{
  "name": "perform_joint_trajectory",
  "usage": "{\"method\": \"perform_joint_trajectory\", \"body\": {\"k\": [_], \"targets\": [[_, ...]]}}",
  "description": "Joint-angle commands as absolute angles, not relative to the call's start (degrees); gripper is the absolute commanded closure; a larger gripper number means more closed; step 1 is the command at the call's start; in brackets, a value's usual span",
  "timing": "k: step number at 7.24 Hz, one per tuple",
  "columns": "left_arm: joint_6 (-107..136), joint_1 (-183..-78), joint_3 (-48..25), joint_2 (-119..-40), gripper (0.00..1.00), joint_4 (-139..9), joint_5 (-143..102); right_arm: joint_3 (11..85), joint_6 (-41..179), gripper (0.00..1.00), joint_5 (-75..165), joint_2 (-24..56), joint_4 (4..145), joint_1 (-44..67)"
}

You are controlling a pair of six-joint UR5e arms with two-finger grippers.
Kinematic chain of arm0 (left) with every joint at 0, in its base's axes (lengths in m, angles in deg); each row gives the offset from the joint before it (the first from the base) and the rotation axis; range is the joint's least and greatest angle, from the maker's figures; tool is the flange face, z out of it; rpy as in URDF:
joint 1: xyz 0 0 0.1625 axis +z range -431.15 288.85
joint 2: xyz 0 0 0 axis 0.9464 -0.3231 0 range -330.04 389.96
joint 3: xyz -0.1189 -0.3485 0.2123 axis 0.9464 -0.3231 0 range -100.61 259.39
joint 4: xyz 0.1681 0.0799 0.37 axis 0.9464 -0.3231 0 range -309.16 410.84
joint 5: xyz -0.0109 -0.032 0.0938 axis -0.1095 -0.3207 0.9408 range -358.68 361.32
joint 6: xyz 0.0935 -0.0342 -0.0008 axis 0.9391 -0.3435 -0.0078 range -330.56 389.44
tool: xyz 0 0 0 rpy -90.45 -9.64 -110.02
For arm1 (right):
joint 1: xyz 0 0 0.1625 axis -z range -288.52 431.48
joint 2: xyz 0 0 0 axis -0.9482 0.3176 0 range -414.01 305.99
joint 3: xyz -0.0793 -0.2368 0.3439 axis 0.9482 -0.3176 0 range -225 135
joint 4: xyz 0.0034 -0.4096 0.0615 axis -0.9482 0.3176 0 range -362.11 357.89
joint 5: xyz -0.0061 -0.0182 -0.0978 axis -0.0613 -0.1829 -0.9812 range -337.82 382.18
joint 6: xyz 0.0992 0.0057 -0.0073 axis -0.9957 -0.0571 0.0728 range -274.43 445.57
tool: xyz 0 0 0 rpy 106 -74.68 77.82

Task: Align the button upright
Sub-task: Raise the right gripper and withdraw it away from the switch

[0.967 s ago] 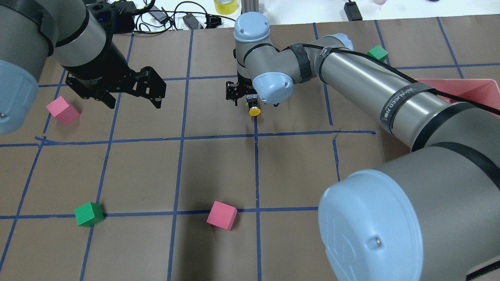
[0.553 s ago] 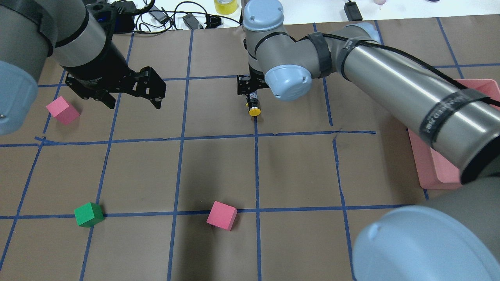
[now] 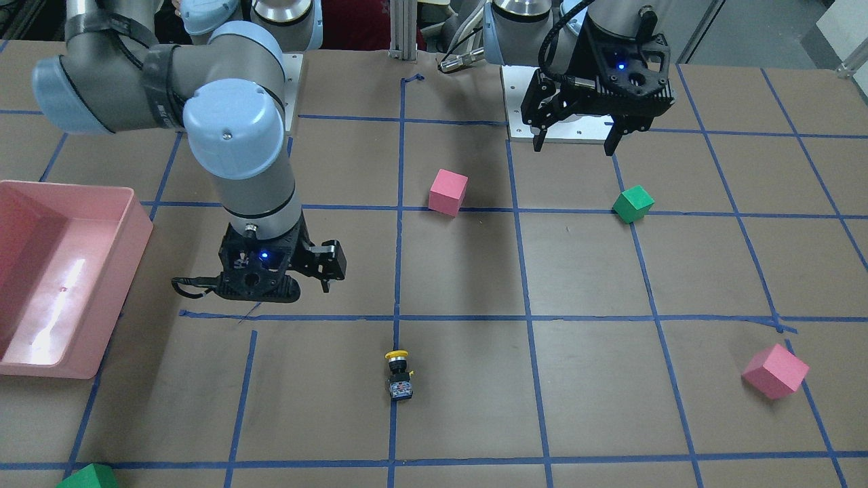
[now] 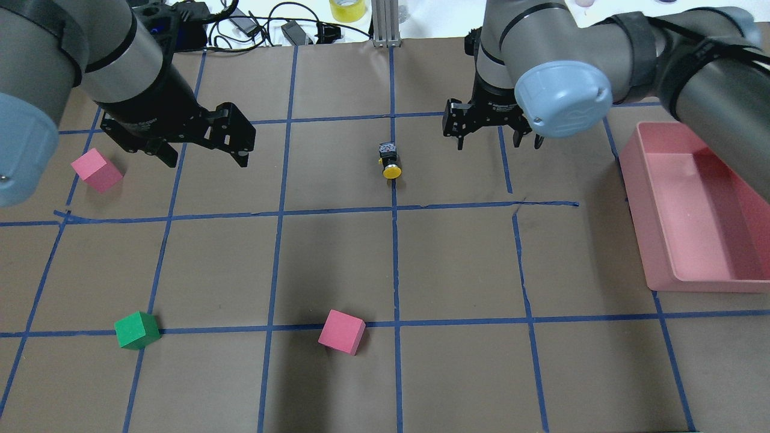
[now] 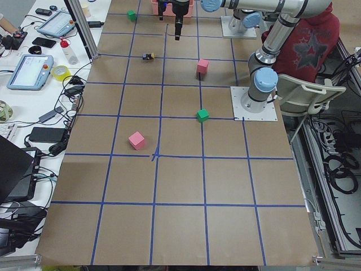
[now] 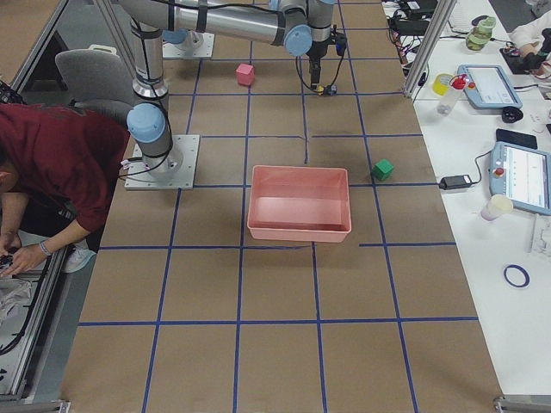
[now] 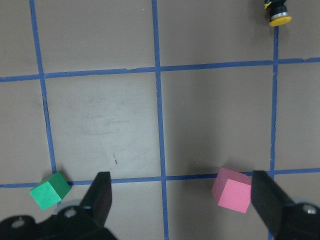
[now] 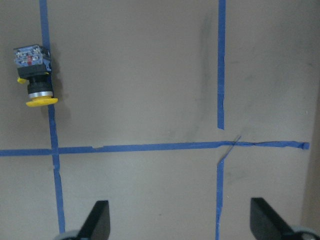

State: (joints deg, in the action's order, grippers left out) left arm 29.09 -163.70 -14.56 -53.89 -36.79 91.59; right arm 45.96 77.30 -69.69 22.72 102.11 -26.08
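Note:
The button (image 4: 390,161) lies on its side on the brown table, on a blue tape line, yellow cap toward the robot. It also shows in the front view (image 3: 399,374), the right wrist view (image 8: 34,75) and the top right of the left wrist view (image 7: 277,12). My right gripper (image 4: 498,141) is open and empty, above the table to the right of the button and apart from it; its fingers (image 8: 97,220) frame bare table. My left gripper (image 4: 207,157) is open and empty, raised far to the left of the button.
A pink bin (image 4: 692,282) stands at the right. Pink cubes (image 4: 96,169) (image 4: 341,332) and a green cube (image 4: 137,330) sit on the left and near side. Another green cube (image 3: 86,478) lies at the far right. Cables run along the back edge.
My right gripper has left the button and swung to the right, clear of it. The button stays in place on its side. The left arm has not moved.

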Motion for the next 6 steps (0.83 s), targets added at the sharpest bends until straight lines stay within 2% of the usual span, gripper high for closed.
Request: {"method": "perform_joint_trajectory", "body": {"k": [1,6], "targets": [[29.09,-163.70,-14.56,-53.88,0.00,-36.79,91.59,45.70,79.15,0.00,-69.84,28.40,95.23,-25.02],[29.09,-163.70,-14.56,-53.88,0.00,-36.79,91.59,45.62,86.45,0.00,-69.92,32.91,89.40,-21.25]]}}
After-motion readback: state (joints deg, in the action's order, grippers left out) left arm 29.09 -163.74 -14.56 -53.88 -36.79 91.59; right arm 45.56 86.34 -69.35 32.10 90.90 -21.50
